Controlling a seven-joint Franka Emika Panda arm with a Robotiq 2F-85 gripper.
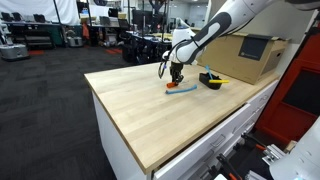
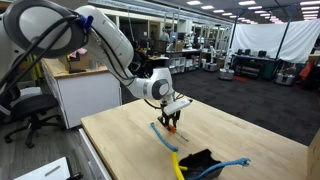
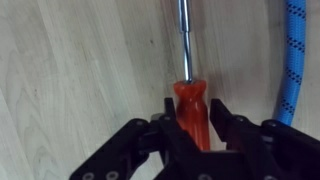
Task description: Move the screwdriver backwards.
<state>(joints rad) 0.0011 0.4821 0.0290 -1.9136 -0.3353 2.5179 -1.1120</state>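
From my seat, the wrist view has the claw (image 3: 193, 128) coming in from 6 o'clock, narrowed onto the screwdriver (image 3: 192, 108). One dark finger (image 3: 166, 128) lies against the orange-red handle at its 9 o'clock side and its partner at the 3 o'clock side, and I see no gap on either side. The bare metal shaft runs from the handle straight to 12 o'clock over the pale wood of the table (image 3: 80, 70). A blue patterned cord (image 3: 293, 50) lies at about 2 o'clock from the handle, apart from it and roughly parallel to the shaft. I cannot tell whether the tool is resting on the wood or just off it.

In both exterior views the arm reaches down steeply, with the claw (image 1: 176, 74) (image 2: 172, 120) low over the table (image 1: 140, 110) (image 2: 130, 140). A black-and-yellow object (image 1: 211, 79) sits at 3 o'clock from the claw, near but not touching, and a cardboard box (image 1: 250, 55) stands beyond it at 2 o'clock.
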